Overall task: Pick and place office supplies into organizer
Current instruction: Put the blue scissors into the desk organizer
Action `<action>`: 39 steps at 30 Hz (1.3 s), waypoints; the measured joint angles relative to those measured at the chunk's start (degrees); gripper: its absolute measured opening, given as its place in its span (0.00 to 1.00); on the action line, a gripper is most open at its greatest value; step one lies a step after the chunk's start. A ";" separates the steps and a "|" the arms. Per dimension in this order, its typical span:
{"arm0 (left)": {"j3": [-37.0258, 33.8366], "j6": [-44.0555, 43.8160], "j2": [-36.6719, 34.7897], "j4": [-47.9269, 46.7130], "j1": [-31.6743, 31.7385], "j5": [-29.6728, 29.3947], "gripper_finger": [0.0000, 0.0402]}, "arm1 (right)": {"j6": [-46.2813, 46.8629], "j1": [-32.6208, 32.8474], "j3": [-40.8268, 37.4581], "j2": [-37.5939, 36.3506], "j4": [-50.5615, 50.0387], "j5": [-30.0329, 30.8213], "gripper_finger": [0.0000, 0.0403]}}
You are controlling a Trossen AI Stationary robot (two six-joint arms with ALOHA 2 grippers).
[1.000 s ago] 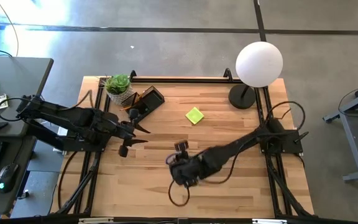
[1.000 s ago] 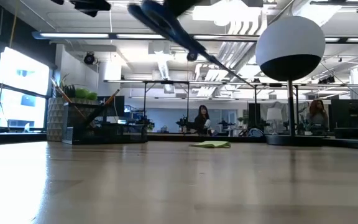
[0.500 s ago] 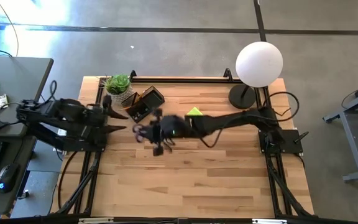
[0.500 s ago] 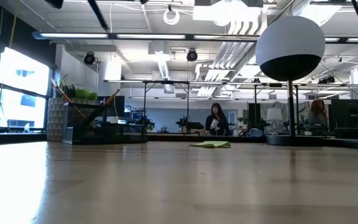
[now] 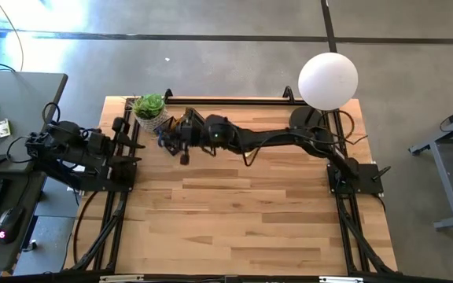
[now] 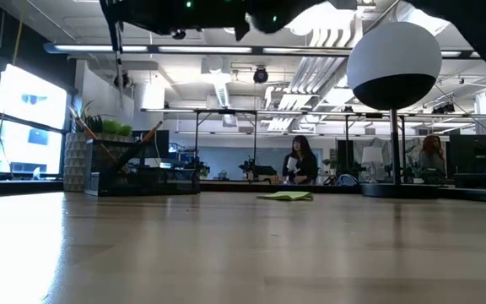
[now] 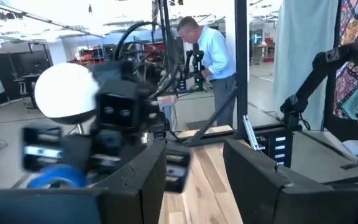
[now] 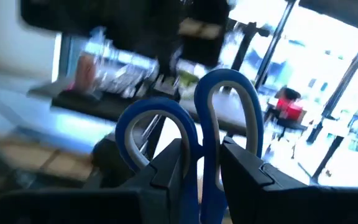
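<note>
My right gripper point(image 5: 171, 140) reaches across the table to the far left. It is shut on the blue-handled scissors point(image 8: 166, 124) and hovers level, above and beside the dark organizer point(image 5: 189, 119). The right arm partly covers the organizer. In the low view the organizer point(image 6: 142, 179) stands on the tabletop with a pencil point(image 6: 148, 135) sticking up out of it. The yellow-green sticky pad point(image 6: 285, 196) lies flat on the table; from above, the right arm hides it. My left gripper point(image 5: 134, 149) is open with nothing in it, at the table's left edge. My right gripper pinches the scissors between its two fingers point(image 8: 166, 168). The hold is on the blue handle stems point(image 8: 192, 163), just below the two finger loops. The loops point(image 8: 229, 106) stick out past the fingertips. The scissors are lifted clear of the table; their blades are hidden behind the fingers.
A small green potted plant point(image 5: 149, 106) stands at the far left corner, next to the organizer. A white globe lamp point(image 5: 328, 81) on a black round base point(image 5: 306, 123) stands at the far right. The near half of the wooden table point(image 5: 242, 228) is bare wood.
My right gripper has carried the scissors from the table's near middle to the far left, up to the organizer. It has tipped from pointing down to level. My left gripper has drawn back toward the table's left edge.
</note>
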 joint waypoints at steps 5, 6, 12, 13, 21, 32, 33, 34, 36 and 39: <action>0.00 1.24 -0.10 0.61 0.01 -0.13 0.37 | 2.97 -3.28 0.00 4.36 13.54 -0.69 0.21; 0.00 1.47 -0.10 0.47 -0.01 -0.13 0.37 | 2.97 -3.84 0.00 5.32 15.27 -0.56 0.21; 0.00 2.94 -0.12 0.05 0.00 -0.11 0.37 | 4.46 -5.36 0.00 9.87 21.63 0.14 0.20; 0.00 3.05 -0.10 0.09 0.00 -0.11 0.37 | 4.59 -5.34 0.00 10.27 22.28 0.45 0.20; 0.00 4.13 -0.10 1.15 0.00 -0.11 0.37 | 4.96 -6.43 0.00 10.87 24.65 4.56 0.20; 0.00 6.03 -0.10 1.84 -0.01 -0.09 0.37 | 8.85 -7.57 0.00 13.86 26.75 6.14 0.20; 0.00 6.28 -0.10 1.84 -0.01 -0.09 0.37 | 9.19 -7.57 0.00 14.24 27.08 6.26 0.20; 0.00 6.55 -0.10 1.84 0.00 -0.09 0.37 | 9.47 -7.57 0.00 14.62 27.14 6.24 0.20; 0.00 7.23 -0.10 1.84 -0.01 -0.07 0.37 | 10.29 -7.57 0.00 15.50 27.16 6.26 0.20; 0.00 7.56 -0.10 1.84 0.01 -0.09 0.37 | 11.20 -7.61 0.00 16.46 26.83 6.21 0.20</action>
